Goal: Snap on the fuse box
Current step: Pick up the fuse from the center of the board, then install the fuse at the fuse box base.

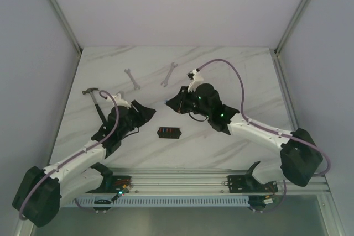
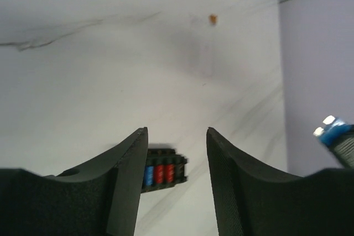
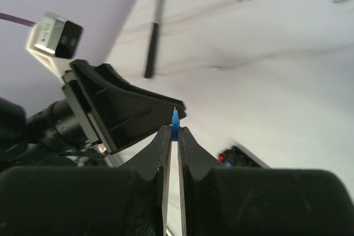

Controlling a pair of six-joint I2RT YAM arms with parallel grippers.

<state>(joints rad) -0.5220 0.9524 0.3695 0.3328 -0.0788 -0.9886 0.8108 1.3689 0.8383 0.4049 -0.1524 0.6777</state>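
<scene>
Fuse box [image 1: 168, 132] lies flat on the marble table [image 1: 249, 81] between the arms, with red and blue fuses in its row. Right gripper [image 3: 172, 132] pinches a small blue fuse [image 3: 175, 120], apparently not yet seated. Left gripper [image 2: 177, 136] hovers nearby, parted and empty.

My fuse box [image 1: 168, 132] lies flat, near and centre: a small black rectangle, long side left to right, holding a row of red and blue fuses [image 2: 157, 173].

Soft, even light from above leaves the white desk [image 1: 232, 81] bright, without glare. The fuse box [image 1: 169, 132] casts only a faint shadow. Wrist views blur the far desk.
</scene>
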